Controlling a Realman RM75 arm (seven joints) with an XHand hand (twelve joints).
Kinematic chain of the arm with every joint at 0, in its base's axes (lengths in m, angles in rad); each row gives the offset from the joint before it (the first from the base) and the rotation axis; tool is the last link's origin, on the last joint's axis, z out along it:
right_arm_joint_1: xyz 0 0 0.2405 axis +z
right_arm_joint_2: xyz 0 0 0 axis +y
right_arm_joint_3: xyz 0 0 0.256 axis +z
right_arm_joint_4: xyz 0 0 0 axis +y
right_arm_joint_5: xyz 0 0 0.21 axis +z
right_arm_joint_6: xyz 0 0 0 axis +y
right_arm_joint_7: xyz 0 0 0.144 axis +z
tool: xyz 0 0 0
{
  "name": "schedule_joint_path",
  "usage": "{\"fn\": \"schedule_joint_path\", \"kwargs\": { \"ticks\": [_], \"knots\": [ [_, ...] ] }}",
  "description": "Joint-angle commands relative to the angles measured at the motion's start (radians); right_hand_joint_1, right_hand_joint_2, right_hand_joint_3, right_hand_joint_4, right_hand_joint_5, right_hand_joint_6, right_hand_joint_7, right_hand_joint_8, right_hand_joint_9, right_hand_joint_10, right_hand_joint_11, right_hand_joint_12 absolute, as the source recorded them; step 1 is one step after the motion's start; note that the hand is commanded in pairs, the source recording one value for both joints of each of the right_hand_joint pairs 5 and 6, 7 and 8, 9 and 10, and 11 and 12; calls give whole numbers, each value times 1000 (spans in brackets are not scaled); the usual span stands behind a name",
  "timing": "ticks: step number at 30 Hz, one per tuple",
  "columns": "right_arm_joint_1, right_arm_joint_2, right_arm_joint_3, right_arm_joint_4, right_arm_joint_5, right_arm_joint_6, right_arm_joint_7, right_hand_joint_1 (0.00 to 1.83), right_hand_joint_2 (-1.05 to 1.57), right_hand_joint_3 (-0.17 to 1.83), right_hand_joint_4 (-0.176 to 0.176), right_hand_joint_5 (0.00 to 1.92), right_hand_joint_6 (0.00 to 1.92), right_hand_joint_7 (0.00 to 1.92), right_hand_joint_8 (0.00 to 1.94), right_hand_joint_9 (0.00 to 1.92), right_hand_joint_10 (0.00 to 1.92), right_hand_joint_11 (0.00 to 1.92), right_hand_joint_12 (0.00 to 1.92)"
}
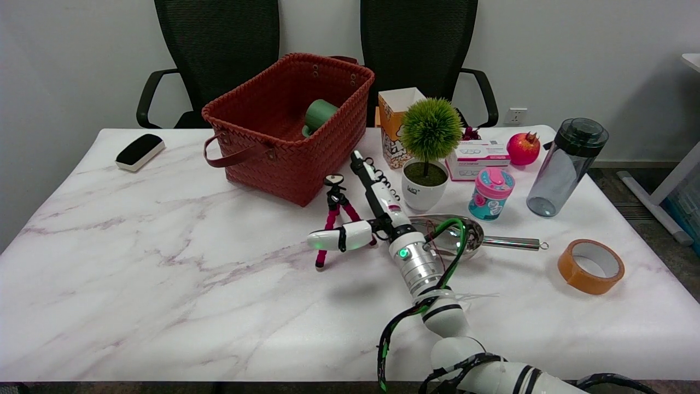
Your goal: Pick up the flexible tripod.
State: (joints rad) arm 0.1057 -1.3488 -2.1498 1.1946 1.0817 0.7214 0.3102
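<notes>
The flexible tripod (334, 208) stands upright on the marble table, just in front of the red basket. It has pink-and-black bendy legs and a small black head. My right hand (377, 210) reaches in from the lower right and is open right beside it. The straight fingers (367, 178) point up and left along the tripod's right side. The thumb (338, 239) stretches left across the front of the legs. The tripod sits in the gap between thumb and fingers, and no grip on it shows.
Behind the tripod is the red woven basket (257, 148) holding a green cup (319, 116). Right of my hand are a potted plant (427, 164), a metal scoop (465, 232), a pink cup (490, 194), a dark bottle (566, 167) and a tape roll (590, 266). A board eraser (139, 151) lies far left.
</notes>
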Motion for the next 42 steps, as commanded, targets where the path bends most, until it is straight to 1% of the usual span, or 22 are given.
{"fn": "schedule_joint_path", "kwargs": {
  "ticks": [1, 25, 31, 37, 42],
  "knots": [
    [56, -19, -37, -77, 5, -19, 53, 867, -19, 284, 0, 0, 0, 125, 125, 0, 0, 0, 0],
    [75, -32, -41, -104, 5, -19, 53, 874, 5, 237, 0, 0, 0, 146, 146, 0, 0, 0, 0],
    [82, -36, -41, -115, 5, -19, 53, 912, 34, 195, 0, 0, 0, 195, 195, 0, 0, 0, 0],
    [91, -43, -41, -129, 5, -19, 53, 918, 18, 266, 0, 0, 0, 234, 234, 0, 0, 0, 0],
    [95, -47, -41, -133, 5, -19, 53, 932, 29, 264, 0, 0, 0, 304, 304, 0, 0, 75, 75]
  ]
}}
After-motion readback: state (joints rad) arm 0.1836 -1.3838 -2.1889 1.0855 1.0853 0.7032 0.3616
